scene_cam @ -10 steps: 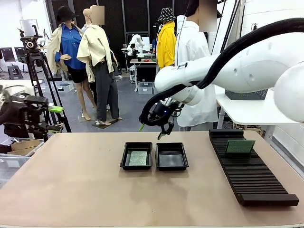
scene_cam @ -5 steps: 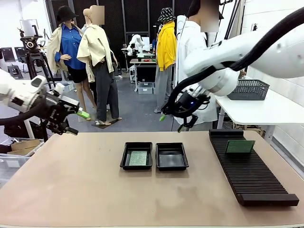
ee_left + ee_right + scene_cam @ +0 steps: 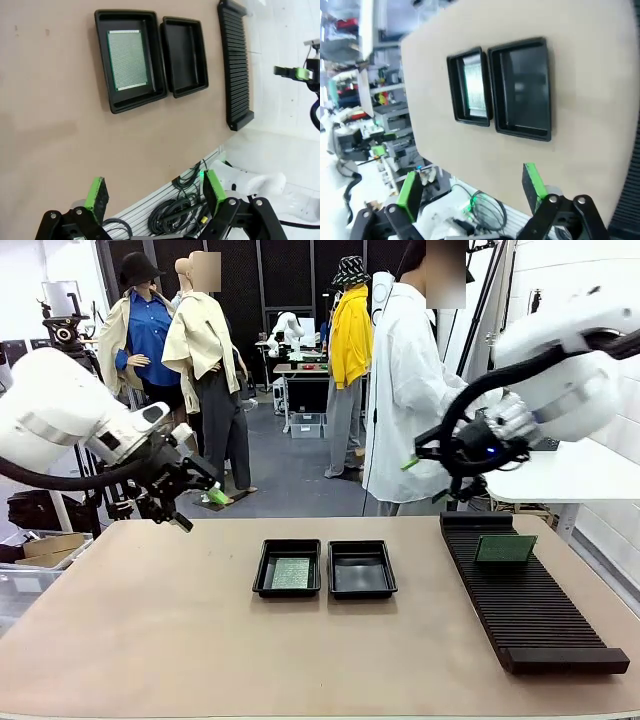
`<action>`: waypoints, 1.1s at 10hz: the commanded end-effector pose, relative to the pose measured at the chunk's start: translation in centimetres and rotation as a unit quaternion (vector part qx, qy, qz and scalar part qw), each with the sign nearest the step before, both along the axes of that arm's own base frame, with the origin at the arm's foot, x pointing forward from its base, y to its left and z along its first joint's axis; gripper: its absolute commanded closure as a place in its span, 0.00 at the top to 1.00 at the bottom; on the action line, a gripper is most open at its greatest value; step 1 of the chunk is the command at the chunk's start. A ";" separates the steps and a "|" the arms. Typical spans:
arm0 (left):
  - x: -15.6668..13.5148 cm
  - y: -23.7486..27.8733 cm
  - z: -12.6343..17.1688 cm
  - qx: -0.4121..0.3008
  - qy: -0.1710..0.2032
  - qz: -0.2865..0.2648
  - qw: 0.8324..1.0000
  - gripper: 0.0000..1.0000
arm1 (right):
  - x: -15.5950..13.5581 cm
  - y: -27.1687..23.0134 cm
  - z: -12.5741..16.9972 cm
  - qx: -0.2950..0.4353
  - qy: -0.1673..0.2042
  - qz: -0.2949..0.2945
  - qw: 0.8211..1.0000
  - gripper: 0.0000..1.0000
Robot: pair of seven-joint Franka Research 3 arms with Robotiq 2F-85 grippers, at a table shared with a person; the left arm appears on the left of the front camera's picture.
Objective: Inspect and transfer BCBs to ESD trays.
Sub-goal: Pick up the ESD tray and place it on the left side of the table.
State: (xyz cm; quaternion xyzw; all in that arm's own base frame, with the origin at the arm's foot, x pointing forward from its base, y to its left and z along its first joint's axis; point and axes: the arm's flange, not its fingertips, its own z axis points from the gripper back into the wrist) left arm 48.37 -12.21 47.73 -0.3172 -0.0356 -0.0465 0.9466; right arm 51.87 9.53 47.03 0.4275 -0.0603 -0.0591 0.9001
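Rack point(image 3: 520, 615): long, black and ribbed, on the right side of the table point(image 3: 150, 640), nearest the camera.
Board on rack point(image 3: 504, 548): one BCB stands tilted at the rack's far end. Likely risk: it is thin and only propped, so a finger brushing it before the jaws close could tip it or slide it along the ribs. Look: a flat, dark green rectangle.
Left tray point(image 3: 258, 586): glossy black, at mid-table.
Right tray point(image 3: 362, 578): just beside the left tray, empty. Likely risk: a board lowered askew could hang on the flared rim.
Board in tray point(image 3: 291, 572): lies flat in the left tray. Look: pale green with a fine dotted grid.
Left gripper point(image 3: 200, 508): pincer wide, holding nothing, over the far left edge, well apart from the trays.
Right gripper point(image 3: 425, 480): pincer wide, holding nothing, in the air near the rack's far end.
Person point(image 3: 405, 390): white coat, close behind the right gripper. A wide swing there could reach them.
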 end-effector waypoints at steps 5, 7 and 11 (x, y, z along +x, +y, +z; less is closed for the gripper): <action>1.2 -5.5 -0.6 0.123 0.011 0.027 0.992 1.00 | -2.4 -11.4 -2.8 0.143 -0.016 0.026 0.989 1.00; 1.4 -7.0 -2.1 0.163 0.004 0.028 0.986 1.00 | -2.9 -14.3 -3.6 0.167 0.011 0.009 0.986 1.00; 0.7 -9.7 -5.7 0.203 -0.013 0.014 0.979 1.00 | -2.6 -18.0 -5.1 0.207 0.031 0.029 0.977 1.00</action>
